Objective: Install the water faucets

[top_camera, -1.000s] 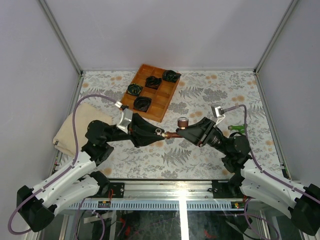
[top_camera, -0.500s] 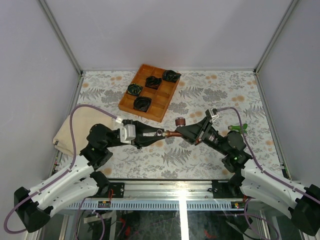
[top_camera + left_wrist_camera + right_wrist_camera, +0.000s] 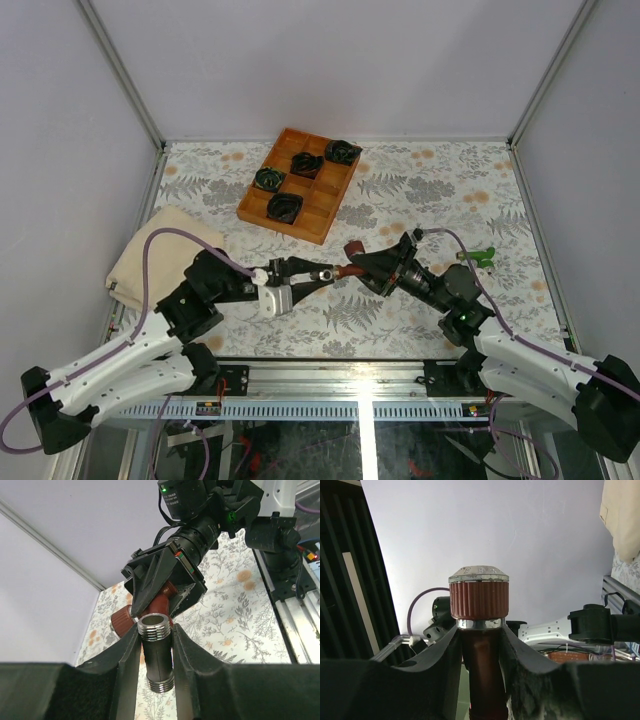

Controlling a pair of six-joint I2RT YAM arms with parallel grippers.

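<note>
Left pincer (image 3: 156, 639) clenched across a silvery threaded fitting (image 3: 156, 661), held above the table (image 3: 400, 190). Right pincer (image 3: 479, 630) clenched on the body of the red-brown faucet (image 3: 479, 600), whose ribbed cap stands clear of the fingers. Any marking on the cap's silvery top is too blurred to read. In the top view, fitting and faucet meet end to end between the arms; thread engagement cannot be told. Green faucet (image 3: 478, 256) lies on the table near the right arm, untouched. Wooden tray (image 3: 320, 208) at the rear holds black-and-green coiled bundles (image 3: 283, 207)
</note>
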